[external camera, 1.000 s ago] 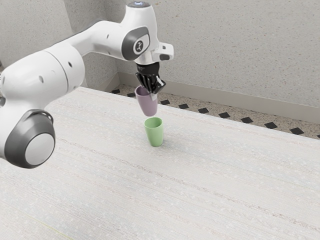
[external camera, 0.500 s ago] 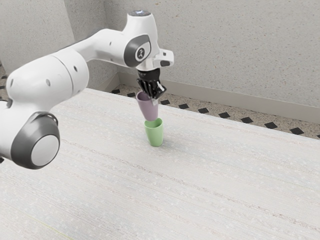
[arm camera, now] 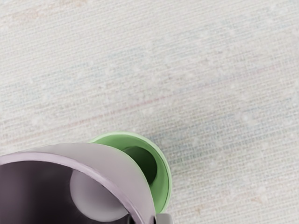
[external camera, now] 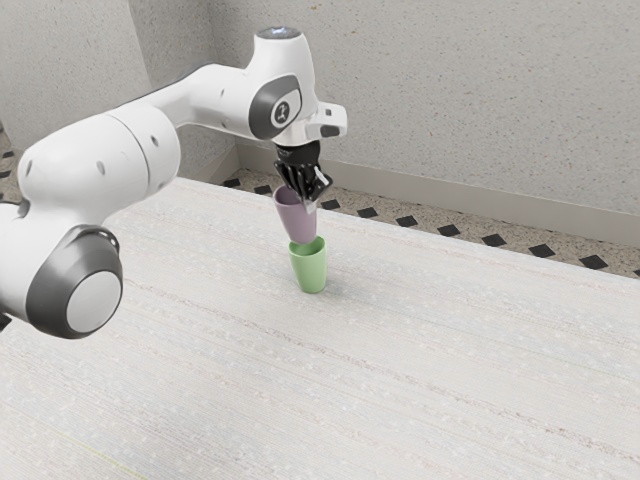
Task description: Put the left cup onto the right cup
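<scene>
A green cup (external camera: 309, 268) stands upright on the pale table (external camera: 450, 340). Directly above it hangs a purple cup (external camera: 296, 217), tilted a little, its base dipping into the green cup's mouth. My gripper (external camera: 304, 193) is shut on the purple cup's rim. In the wrist view the purple cup (arm camera: 70, 182) looms large just under my hand, and the green cup (arm camera: 156, 161) shows behind and below it, part of its opening covered.
The table's far edge runs behind the cups, with a tiled floor (external camera: 480, 232) and a grey wall (external camera: 480, 90) beyond. My white arm (external camera: 120, 170) stretches in from the exterior view's left.
My gripper has come down with the purple cup, from a clear gap above the green cup to its base entering the green cup's mouth.
</scene>
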`<state>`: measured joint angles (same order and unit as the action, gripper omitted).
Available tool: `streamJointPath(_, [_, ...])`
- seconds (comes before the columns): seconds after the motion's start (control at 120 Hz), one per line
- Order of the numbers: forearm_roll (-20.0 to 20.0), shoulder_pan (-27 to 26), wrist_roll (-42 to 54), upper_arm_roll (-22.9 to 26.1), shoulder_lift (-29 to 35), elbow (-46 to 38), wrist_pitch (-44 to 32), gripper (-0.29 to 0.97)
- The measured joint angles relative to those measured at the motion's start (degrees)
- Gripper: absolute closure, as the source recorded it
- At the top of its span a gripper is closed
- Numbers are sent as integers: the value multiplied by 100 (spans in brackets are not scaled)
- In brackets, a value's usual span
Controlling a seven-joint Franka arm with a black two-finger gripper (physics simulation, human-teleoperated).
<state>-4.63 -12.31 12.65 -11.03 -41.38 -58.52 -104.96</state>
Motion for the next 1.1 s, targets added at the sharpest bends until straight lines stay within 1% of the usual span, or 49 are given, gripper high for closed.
streamJointPath(0.508, [-63, 0, -14, 19, -77, -4, -71, 79])
streamJointPath(0.575, [-70, 0, -18, 32, -78, -4, -72, 76])
streamJointPath(0.642, [-99, 0, -20, 34, -77, -10, -70, 69])
streamJointPath(0.767, [-261, 31, -20, 9, -77, -33, -65, 42])
streamJointPath(0.858, [-319, 45, -19, 13, -77, -38, -63, 27])
streamJointPath(0.967, [-350, 48, -18, 14, -77, -39, -61, 16])
streamJointPath(1.1, [-365, 49, -16, 14, -74, -33, -55, 9])
